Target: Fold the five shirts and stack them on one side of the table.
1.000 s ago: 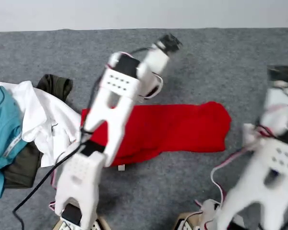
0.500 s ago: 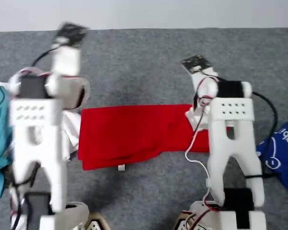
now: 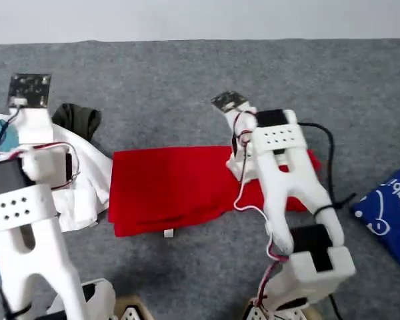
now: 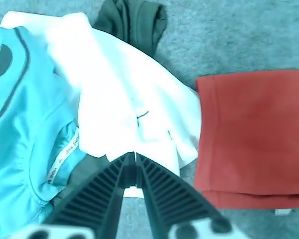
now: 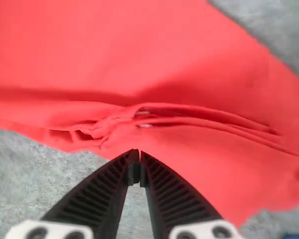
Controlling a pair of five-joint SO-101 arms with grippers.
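Observation:
A red shirt (image 3: 173,190) lies folded into a long band in the middle of the grey table. My right gripper (image 5: 134,154) is shut, its tips at the red shirt's (image 5: 154,64) bunched edge, where cloth meets table; no cloth shows between the fingers. At the left, a white shirt (image 3: 87,177) lies crumpled over a teal shirt (image 4: 25,124) and a dark olive shirt (image 3: 77,120). My left gripper (image 4: 135,158) is shut and empty above the white shirt's (image 4: 124,99) edge. A blue shirt (image 3: 390,207) lies at the right edge.
The table (image 3: 187,80) is covered in grey felt, with bare room along its back. A small white tag (image 3: 168,233) sticks out under the red shirt's front edge. The two arms' bases stand at the front edge.
The left arm swung from over the red shirt to the pile at the left. The right arm came in from the right edge over the red shirt, uncovering the blue shirt.

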